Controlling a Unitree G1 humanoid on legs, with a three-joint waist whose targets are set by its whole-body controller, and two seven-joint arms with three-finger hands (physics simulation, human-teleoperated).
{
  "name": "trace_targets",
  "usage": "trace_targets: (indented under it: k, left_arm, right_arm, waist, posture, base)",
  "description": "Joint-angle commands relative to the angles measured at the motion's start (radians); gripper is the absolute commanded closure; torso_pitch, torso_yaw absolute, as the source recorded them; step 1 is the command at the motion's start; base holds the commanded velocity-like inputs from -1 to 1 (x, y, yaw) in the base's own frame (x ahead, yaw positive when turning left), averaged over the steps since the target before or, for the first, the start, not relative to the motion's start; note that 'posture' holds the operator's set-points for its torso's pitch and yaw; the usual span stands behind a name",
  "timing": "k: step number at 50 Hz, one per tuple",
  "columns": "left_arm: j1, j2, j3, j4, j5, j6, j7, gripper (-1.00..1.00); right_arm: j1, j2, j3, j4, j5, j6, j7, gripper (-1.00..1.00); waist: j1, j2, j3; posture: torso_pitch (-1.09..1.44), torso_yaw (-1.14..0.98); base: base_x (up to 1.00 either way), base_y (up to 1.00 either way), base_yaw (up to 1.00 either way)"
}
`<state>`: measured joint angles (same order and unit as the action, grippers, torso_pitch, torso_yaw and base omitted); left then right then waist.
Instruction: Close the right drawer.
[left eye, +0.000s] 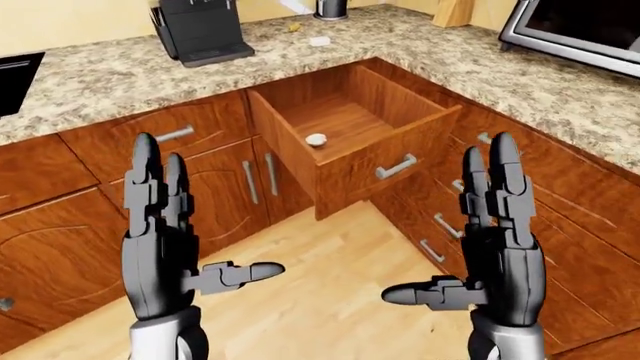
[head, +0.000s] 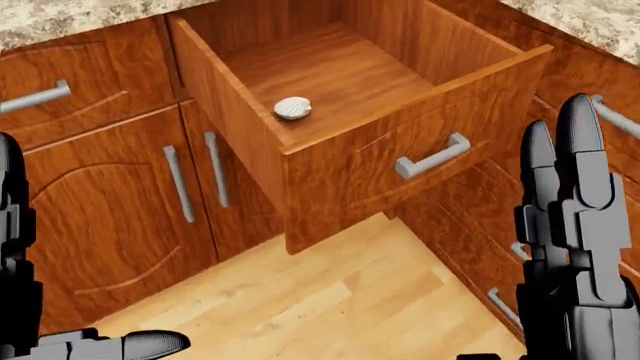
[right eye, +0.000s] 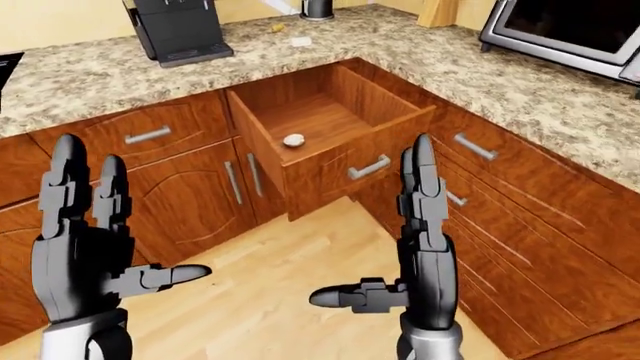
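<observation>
The right drawer (left eye: 385, 154) stands pulled far out of the corner cabinet, and its grey bar handle (left eye: 397, 166) faces me. A small white rounded object (head: 292, 108) lies on the drawer's wooden bottom, close to its left wall. Both black three-finger hands are raised in the lower part of the eye views with their fingers straight up and thumbs pointing inward. My left hand (left eye: 195, 229) is open and empty, below and left of the drawer. My right hand (left eye: 455, 225) is open too, below the drawer front and a little to its right, touching nothing.
A speckled stone countertop (left eye: 560, 90) wraps the corner, bearing a black coffee machine (left eye: 200, 26) and a microwave (left eye: 580, 26). Closed cabinet doors (left eye: 240, 187) are left of the drawer and several closed drawers (right eye: 480, 150) right of it. Wooden floor (left eye: 330, 277) lies below.
</observation>
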<state>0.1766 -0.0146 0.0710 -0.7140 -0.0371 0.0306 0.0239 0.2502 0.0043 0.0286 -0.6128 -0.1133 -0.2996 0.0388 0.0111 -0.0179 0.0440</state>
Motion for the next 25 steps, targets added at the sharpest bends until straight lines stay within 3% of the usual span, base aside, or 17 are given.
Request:
trace_targets:
  k: [1,3,4,6,13,15,17,18,19,20,22,25]
  left_arm:
    - [-0.011,0.000,-0.006,-0.036,-0.001,-0.023,-0.004,-1.00]
    - [-0.011,-0.001,-0.004,-0.036,-0.002,-0.023,-0.004,-1.00]
    - [-0.012,-0.001,-0.005,-0.036,-0.001,-0.023,-0.004,-1.00]
    - [-0.017,0.000,-0.002,-0.037,-0.003,-0.017,-0.003,-1.00]
    - [-0.013,-0.001,-0.005,-0.039,-0.002,-0.019,-0.004,-1.00]
    - [-0.014,-0.001,-0.003,-0.040,-0.006,-0.016,-0.004,-1.00]
    - [-0.012,-0.001,-0.004,-0.042,-0.004,-0.017,-0.004,-1.00]
    - [-0.011,-0.001,-0.005,-0.042,-0.003,-0.018,-0.004,-1.00]
    - [-0.012,-0.001,-0.005,-0.042,-0.003,-0.017,-0.004,-1.00]
    - [-0.012,-0.001,-0.006,-0.041,-0.003,-0.018,-0.004,-1.00]
    - [-0.012,-0.001,-0.005,-0.041,-0.004,-0.017,-0.004,-1.00]
    - [-0.012,-0.001,-0.005,-0.037,-0.004,-0.021,-0.005,-1.00]
  right_arm:
    - [-0.007,-0.003,-0.010,-0.031,0.008,-0.016,-0.007,-1.00]
    - [-0.006,-0.003,-0.008,-0.030,0.008,-0.016,-0.007,-1.00]
    - [-0.007,-0.002,-0.010,-0.031,0.010,-0.013,-0.007,-1.00]
    - [-0.009,-0.002,-0.011,-0.029,0.011,-0.011,-0.007,-1.00]
    - [-0.006,-0.002,-0.008,-0.038,0.012,-0.007,-0.006,-1.00]
    - [-0.006,-0.002,-0.007,-0.036,0.011,-0.007,-0.006,-1.00]
    - [-0.006,-0.002,-0.007,-0.038,0.011,-0.006,-0.007,-1.00]
    - [-0.007,-0.003,-0.007,-0.036,0.010,-0.005,-0.007,-1.00]
    - [-0.007,-0.002,-0.008,-0.037,0.012,-0.005,-0.008,-1.00]
    - [-0.007,-0.003,-0.008,-0.038,0.013,-0.006,-0.007,-1.00]
    - [-0.007,-0.003,-0.006,-0.035,0.011,-0.008,-0.007,-1.00]
    - [-0.006,-0.003,-0.004,-0.031,0.009,-0.011,-0.007,-1.00]
  waist:
    - [-0.003,-0.002,-0.008]
    - [-0.008,-0.064,-0.027]
    - [-0.021,-0.033,-0.016]
    - [-0.019,-0.035,-0.007]
    - [-0.012,0.030,0.004]
    - [-0.012,0.064,0.003]
    - [-0.007,0.130,-0.020]
    - [0.005,0.073,-0.003]
    - [-0.003,0.092,0.000]
    - [-0.002,0.090,-0.004]
    - [-0.005,0.075,-0.014]
    - [-0.004,0.047,-0.007]
  posture:
    - [0.00,0.00]
    - [0.00,0.00]
    - [0.00,0.00]
    - [0.00,0.00]
    - [0.00,0.00]
    - [0.00,0.00]
    - [0.00,0.00]
    - [0.00,0.00]
    - [0.00,0.00]
    - [0.00,0.00]
    - [0.00,0.00]
    - [0.00,0.00]
  base:
    - [0.00,0.00,-0.23]
    - [0.00,0.00,-0.23]
    - [0.00,0.00,-0.23]
    - [0.00,0.00,-0.23]
    - [0.00,0.00,-0.23]
    - [0.00,0.00,-0.23]
    - [0.00,0.00,-0.24]
    - [0.00,0.00,-0.23]
    - [0.00,0.00,-0.23]
    - [0.00,0.00,-0.24]
    - [0.00,0.00,-0.23]
    - [0.00,0.00,-0.23]
